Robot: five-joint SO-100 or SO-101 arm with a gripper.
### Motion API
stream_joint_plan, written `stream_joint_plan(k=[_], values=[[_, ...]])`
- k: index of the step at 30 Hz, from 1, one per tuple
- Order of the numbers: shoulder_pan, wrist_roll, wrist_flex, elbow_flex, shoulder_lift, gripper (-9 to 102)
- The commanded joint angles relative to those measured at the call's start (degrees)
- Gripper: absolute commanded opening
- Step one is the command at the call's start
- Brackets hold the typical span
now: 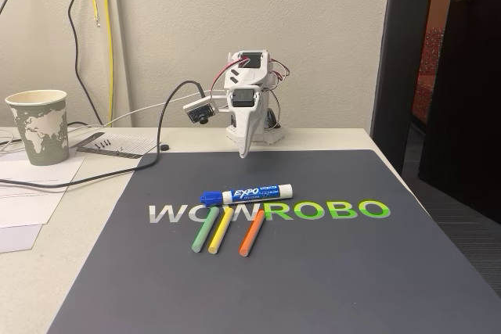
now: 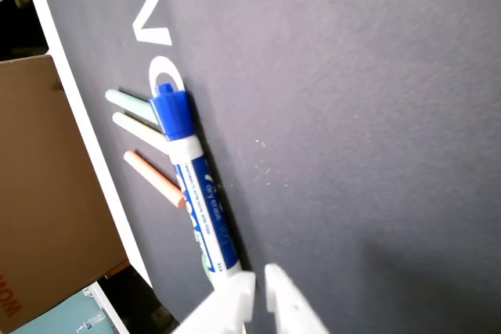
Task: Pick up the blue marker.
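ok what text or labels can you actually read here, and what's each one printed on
"WONROBO" on the dark mat: "WON" in white, "ROBO" in green.
"EXPO" on the blue marker, in the fixed view.
"dry erase" on the same marker's label in the wrist view; the smaller print beside it is too blurred to read.
Red letters on the cardboard box at the wrist view's left edge: cut off, unreadable.
The paper cup bears a world map, no words.
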Motion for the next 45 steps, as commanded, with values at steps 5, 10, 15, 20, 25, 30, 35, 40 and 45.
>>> stream_joint_plan(k=[5,10,15,20,25,30,35,40,45], values=[[1.9,-0.4,-7.9,0.1,3.3,0],[2.3,2.7,-10.1,0.1,3.3,0],[2.8,2.4,-10.2,0.1,3.3,0],[2.4,2.2,-10.1,0.1,3.3,0],[2.7,-0.1,-10.9,0.1,3.3,0],[1.3,-0.4,-13.4,0.1,3.3,0],[1.1,-0.8,-14.6,-0.4,3.3,0],[0.9,-3.7,-14.9,-1.5,3.3,0],[1.0,-5.4,-14.9,-3.4,2.1,0]])
